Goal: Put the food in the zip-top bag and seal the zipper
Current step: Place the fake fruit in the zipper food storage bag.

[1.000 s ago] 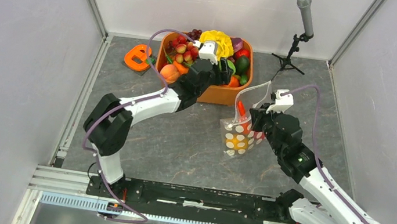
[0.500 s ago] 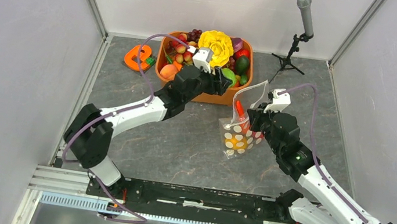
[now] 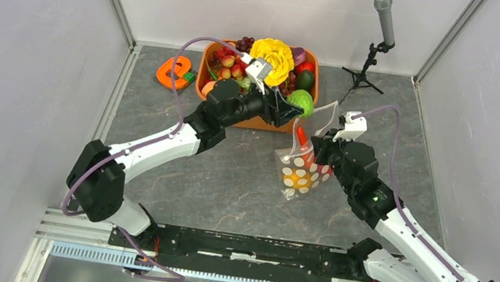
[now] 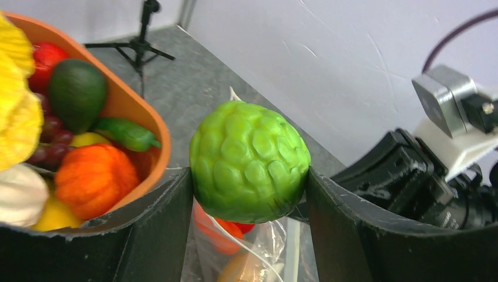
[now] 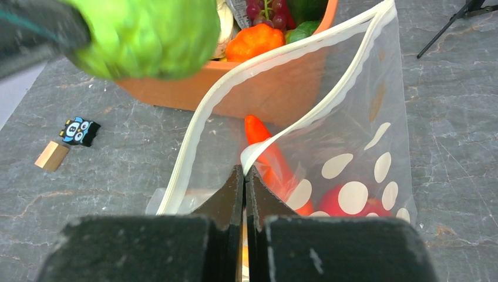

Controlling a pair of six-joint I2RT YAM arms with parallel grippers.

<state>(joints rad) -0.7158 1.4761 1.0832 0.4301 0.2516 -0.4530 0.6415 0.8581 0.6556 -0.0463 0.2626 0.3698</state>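
The left end effector [image 4: 248, 179] pinches a bumpy green fruit [image 4: 249, 158], held just above the zip-top bag [image 5: 358, 141]. The right end effector [image 5: 245, 176], pressed together, clamps the bag's open rim.

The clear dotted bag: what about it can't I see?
- Right wrist: the bottom of the clear dotted plastic bag hides behind the right jaws, cut off at the lower edge.
- Left wrist: the bumpy green toy fruit and left jaws cover most of its contents.
- Top: its whitish zipper strip is too small to judge.
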